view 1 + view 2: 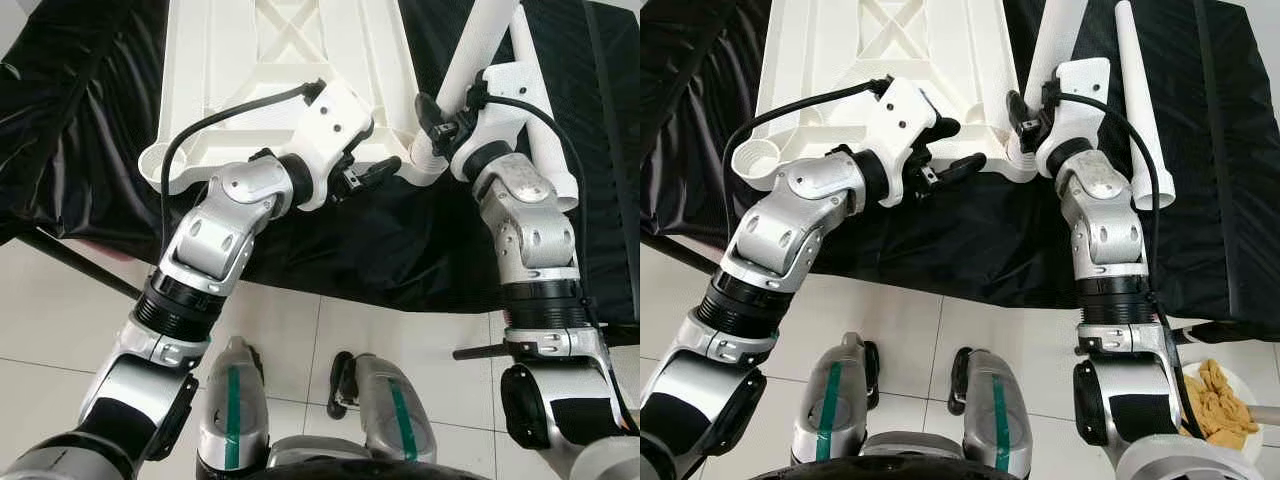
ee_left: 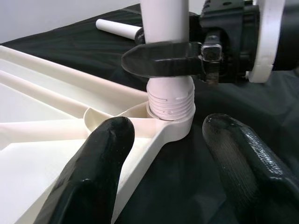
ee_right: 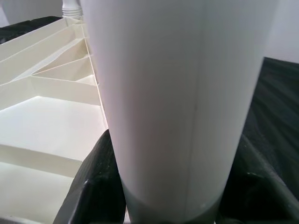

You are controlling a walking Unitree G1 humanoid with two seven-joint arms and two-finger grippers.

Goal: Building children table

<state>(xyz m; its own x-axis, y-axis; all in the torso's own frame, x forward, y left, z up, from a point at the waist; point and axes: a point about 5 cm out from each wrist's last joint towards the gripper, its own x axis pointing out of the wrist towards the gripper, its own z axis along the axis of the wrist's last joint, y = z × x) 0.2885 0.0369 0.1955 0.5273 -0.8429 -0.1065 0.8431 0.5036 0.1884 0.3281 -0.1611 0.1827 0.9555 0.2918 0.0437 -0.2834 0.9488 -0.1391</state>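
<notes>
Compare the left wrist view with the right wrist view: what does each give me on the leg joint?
Left wrist view: the leg's threaded end sitting in the corner socket, the right hand shut around the leg above it, and the open left hand either side of the corner. Right wrist view: a second table leg upright at a far corner. Both show the gripped table leg, the ribbed tabletop underside and black cloth.
</notes>
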